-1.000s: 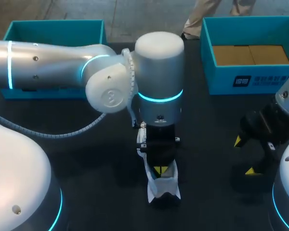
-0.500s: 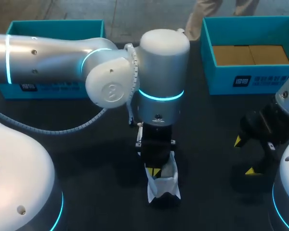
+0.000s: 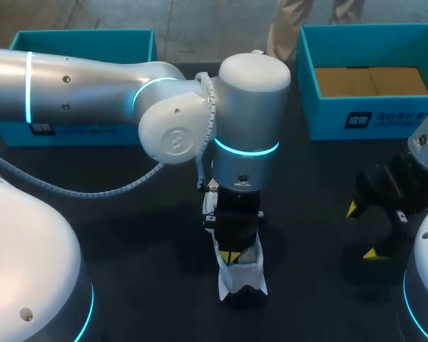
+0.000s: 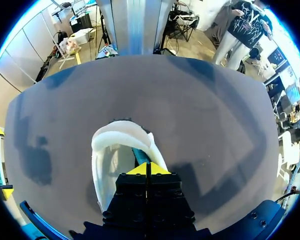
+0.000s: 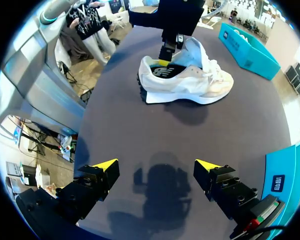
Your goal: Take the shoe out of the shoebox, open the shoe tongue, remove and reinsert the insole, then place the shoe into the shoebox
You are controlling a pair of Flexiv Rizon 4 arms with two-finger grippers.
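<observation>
Shoe [image 3: 241, 276] sits mid-table [image 3: 128, 235], upright. Your left gripper [image 4: 146, 169] points straight down into its opening, tips pressed together; whether they pinch the insole cannot be told. Judged step: insole removal. The next move calls for a steady upward draw. Your right gripper [image 5: 157, 167] hangs spread and empty, well apart.

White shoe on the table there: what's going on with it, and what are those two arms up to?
The white shoe stands on the dark table, outside any box. The left gripper is down inside the shoe's opening with its fingers shut; whether it pinches anything in there cannot be seen. The right gripper hangs open and empty above the table, well apart from the shoe.
</observation>
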